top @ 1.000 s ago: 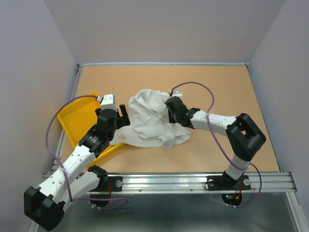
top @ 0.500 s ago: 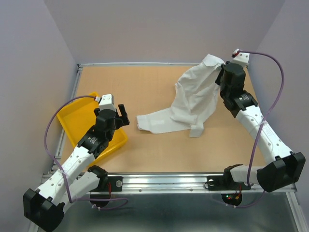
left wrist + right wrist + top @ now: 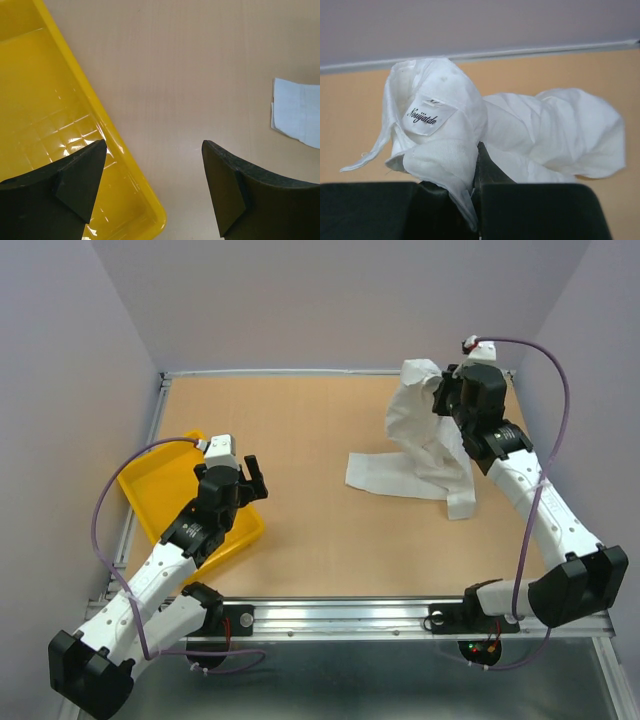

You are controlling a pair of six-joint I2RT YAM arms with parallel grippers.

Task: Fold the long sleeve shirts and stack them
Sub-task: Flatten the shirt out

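White shirt (image 3: 425, 445) hangs bunched from your right claw (image 3: 441, 400), clenched on its collar at the far right corner of the table (image 3: 300, 420); thin fabric could slip free. Your left claw (image 3: 255, 478) hovers released, well apart.

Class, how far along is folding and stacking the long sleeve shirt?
Done: nothing; no fold shows. In hand: the right gripper, shut on the crumpled white thin-fabric shirt by its collar label, holds one end raised. Left: spreading, folding, stacking; the open left gripper hangs over the edge of the yellow plastic tray.
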